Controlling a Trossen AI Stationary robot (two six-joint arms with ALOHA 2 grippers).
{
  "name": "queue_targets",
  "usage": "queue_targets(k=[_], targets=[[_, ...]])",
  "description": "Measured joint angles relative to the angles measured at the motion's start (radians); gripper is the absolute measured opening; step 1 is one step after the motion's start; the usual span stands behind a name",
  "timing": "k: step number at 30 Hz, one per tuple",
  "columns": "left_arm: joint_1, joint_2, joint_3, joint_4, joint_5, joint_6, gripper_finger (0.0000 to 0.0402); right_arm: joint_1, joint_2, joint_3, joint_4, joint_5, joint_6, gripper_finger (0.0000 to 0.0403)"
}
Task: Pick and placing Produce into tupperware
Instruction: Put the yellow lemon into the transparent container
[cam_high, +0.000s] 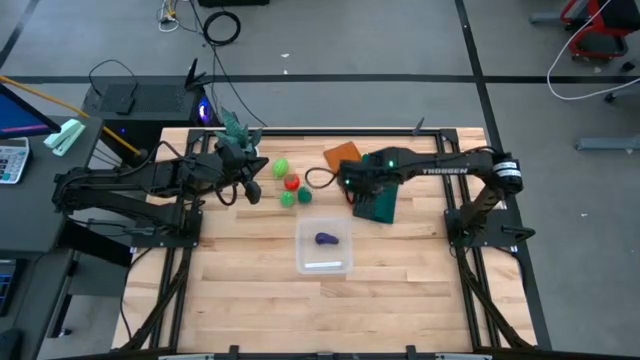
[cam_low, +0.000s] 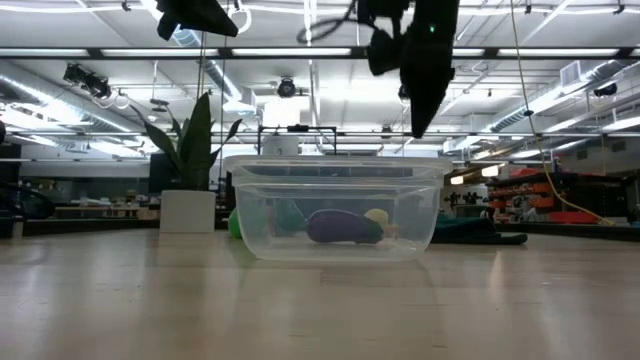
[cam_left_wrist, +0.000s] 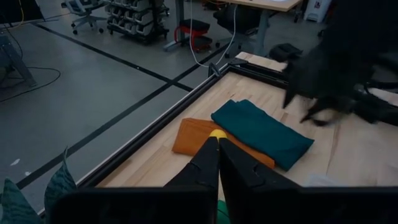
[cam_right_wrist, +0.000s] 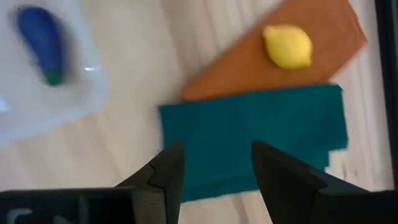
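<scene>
The clear square tupperware (cam_high: 323, 246) sits near the table's middle with the purple produce (cam_high: 326, 239) lying inside it. The light green (cam_high: 282, 166), red (cam_high: 292, 182) and dark green (cam_high: 288, 199) pieces lie on the wood between the two arms. The yellow piece (cam_right_wrist: 287, 45) rests on the orange cloth (cam_right_wrist: 249, 68). My right gripper (cam_right_wrist: 214, 168) hangs open above the dark green cloth (cam_right_wrist: 249, 130), touching nothing. My left gripper (cam_left_wrist: 217, 149) is shut and empty, raised just left of the loose produce.
A potted plant (cam_high: 232, 128) stands at the far edge behind my left gripper. The orange cloth and the dark green cloth (cam_high: 380, 205) lie right of the produce, under my right arm. Bare wood stretches along the near side of the table (cam_high: 250, 310).
</scene>
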Motion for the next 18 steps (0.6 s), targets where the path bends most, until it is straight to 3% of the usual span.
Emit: queue_targets(k=[8, 18], targets=[[0.000, 0.002, 0.000, 0.001, 0.000, 0.000, 0.0019, -0.177, 0.000, -0.089, 0.023, -0.083, -0.152, 0.0148], [0.003, 0.002, 0.000, 0.002, 0.000, -0.002, 0.0020, -0.313, 0.000, -0.111, 0.159, -0.191, -0.513, 0.0148]])
